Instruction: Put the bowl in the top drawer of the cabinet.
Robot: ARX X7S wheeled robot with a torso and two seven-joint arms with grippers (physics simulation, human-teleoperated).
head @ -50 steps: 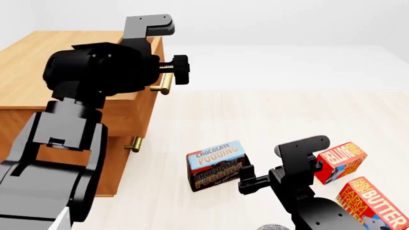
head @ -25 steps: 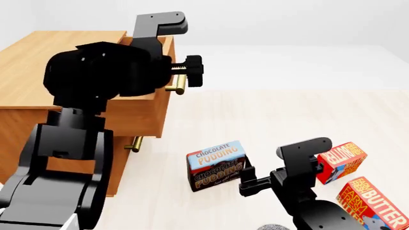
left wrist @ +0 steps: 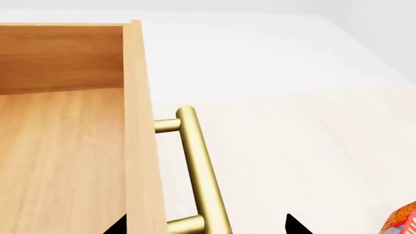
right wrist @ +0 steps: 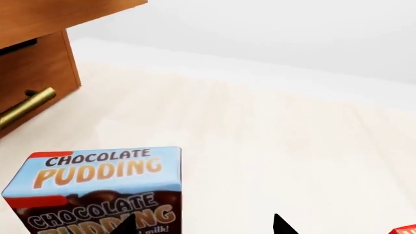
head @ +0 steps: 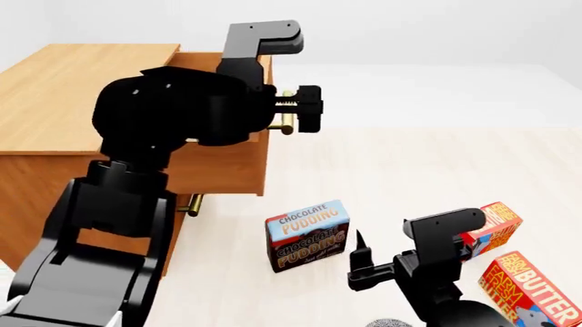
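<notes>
The top drawer [head: 218, 167] stands pulled partway out of the light-brown cabinet [head: 54, 88]. In the left wrist view its inside [left wrist: 65, 161] is bare wood. My left gripper [left wrist: 204, 226] is open, with one fingertip inside the drawer front and the other outside the brass bar handle [left wrist: 201, 170]. In the head view the left gripper [head: 293, 109] sits at the drawer's top front edge. My right gripper [head: 359, 262] hangs open and holds nothing, just right of the pudding box. Only a speckled sliver of the bowl [head: 386, 321] shows at the head view's bottom edge.
A chocolate pudding box [head: 307, 235] stands on the pale floor in front of the cabinet, close to the right gripper [right wrist: 204, 224]. A red box [head: 486, 228] and a butter box [head: 532, 286] stand further right. The lower drawer is shut, its small handle [head: 189, 204] sticking out.
My left gripper has moved right, away from the cabinet, and the top drawer has slid out with it. The right gripper has shifted slightly.
</notes>
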